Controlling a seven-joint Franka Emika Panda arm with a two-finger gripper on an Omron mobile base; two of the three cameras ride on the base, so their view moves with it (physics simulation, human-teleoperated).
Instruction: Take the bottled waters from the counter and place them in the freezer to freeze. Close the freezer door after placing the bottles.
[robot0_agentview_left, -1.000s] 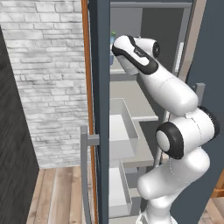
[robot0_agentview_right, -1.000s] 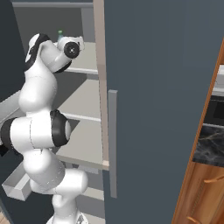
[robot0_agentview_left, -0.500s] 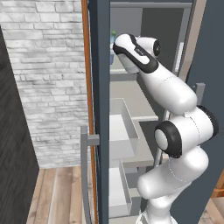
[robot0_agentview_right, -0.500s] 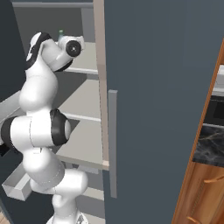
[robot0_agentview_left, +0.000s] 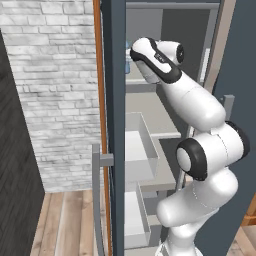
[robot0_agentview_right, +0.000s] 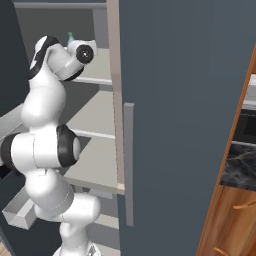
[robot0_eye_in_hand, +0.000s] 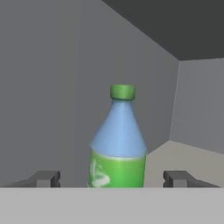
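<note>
A bluish bottled water (robot0_eye_in_hand: 118, 144) with a green cap and a green label stands upright on an upper grey shelf (robot0_eye_in_hand: 192, 159) inside the freezer (robot0_agentview_left: 150, 107). My gripper (robot0_eye_in_hand: 113, 178) is open, its fingertips (robot0_eye_in_hand: 46, 178) wide apart on either side of the bottle and clear of it. In the left base view the hand reaches in at the upper shelf, with a bluish bit of the bottle (robot0_agentview_left: 128, 64) beside it. From the right, the green cap (robot0_agentview_right: 70, 36) peeks over the wrist. The freezer door (robot0_agentview_left: 114, 125) stands open to the left. A corner of the counter (robot0_agentview_right: 240, 167) lies far right.
White bins (robot0_agentview_left: 141, 150) jut out of the inner side of the open freezer door under my arm. The plain slate-blue door (robot0_agentview_right: 185, 115) with its bar handle (robot0_agentview_right: 128, 165) is shut on the right. A brick wall (robot0_agentview_left: 55, 90) stands left of the open door, over a wooden floor.
The jaws have opened and let go of the bottle, which stays upright on the shelf. The arm has hardly moved.
</note>
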